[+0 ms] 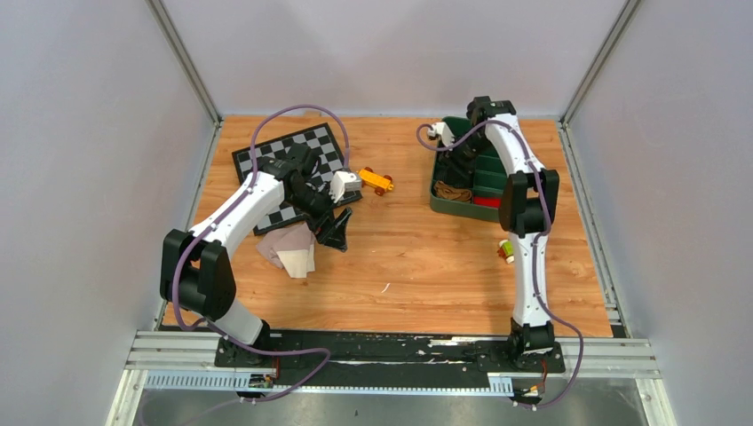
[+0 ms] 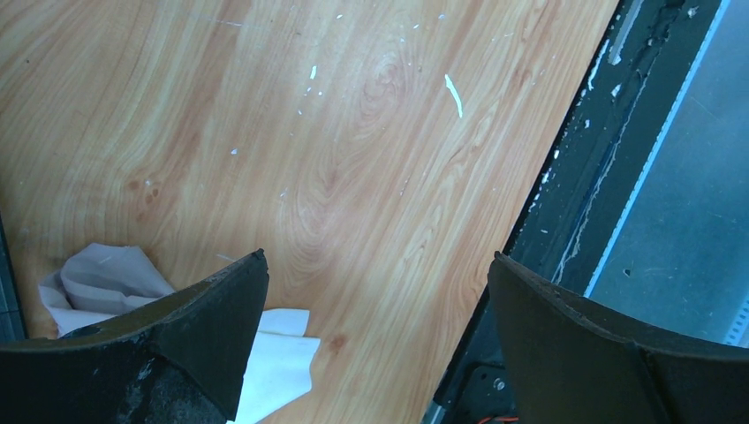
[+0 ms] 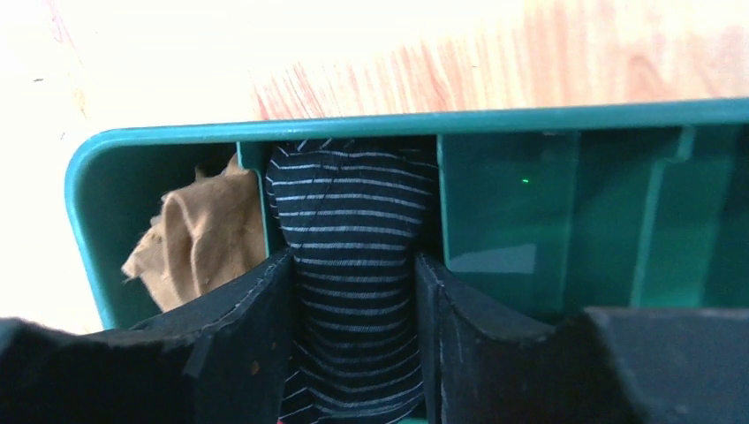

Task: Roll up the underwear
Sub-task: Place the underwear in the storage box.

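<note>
Right end effector clasped black striped underwear inside a green tray compartment.
Left end effector stood wide above the worktop.

I'm looking at a wooden worktop. A checkerboard mat lies toward its far left corner, with an orange toy car just off the mat's right side. A pale pink-beige garment lies crumpled at the mat's near edge. A green compartment tray sits toward the far right corner. Nearer me, a small green-and-yellow object lies by the right edge, and a white scrap lies mid-worktop.
</note>
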Controlling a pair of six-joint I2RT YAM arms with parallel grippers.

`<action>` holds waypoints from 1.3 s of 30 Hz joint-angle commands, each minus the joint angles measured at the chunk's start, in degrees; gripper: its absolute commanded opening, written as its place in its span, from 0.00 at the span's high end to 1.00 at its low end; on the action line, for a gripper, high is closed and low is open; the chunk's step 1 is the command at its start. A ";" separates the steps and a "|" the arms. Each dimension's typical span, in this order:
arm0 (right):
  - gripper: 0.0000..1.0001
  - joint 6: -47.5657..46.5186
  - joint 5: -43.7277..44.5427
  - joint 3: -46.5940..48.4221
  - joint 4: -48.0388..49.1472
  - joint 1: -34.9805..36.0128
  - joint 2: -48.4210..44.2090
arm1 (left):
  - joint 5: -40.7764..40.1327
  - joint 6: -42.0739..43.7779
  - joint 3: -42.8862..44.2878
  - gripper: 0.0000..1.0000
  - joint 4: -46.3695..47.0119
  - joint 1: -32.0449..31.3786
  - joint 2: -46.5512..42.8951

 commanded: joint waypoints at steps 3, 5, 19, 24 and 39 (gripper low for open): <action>0.47 2.85 2.62 -0.48 2.75 -1.03 -4.66 | 3.50 -0.04 0.20 0.00 1.80 -0.03 -1.95; 0.46 3.55 2.49 -0.12 1.89 -0.99 -4.75 | 3.78 -0.43 0.35 0.00 2.25 -0.03 -1.80; 0.38 8.15 -0.87 -0.74 1.25 -1.38 -12.04 | 4.41 -1.63 2.31 0.00 1.67 -0.03 -1.97; 0.38 9.76 -1.25 -1.24 -0.09 -2.74 -11.15 | 0.27 -6.48 4.29 0.00 3.39 -0.03 -1.70; 0.89 7.61 0.31 -3.78 -1.84 -4.66 -10.59 | 2.53 -6.28 4.46 0.00 2.14 -0.03 -1.11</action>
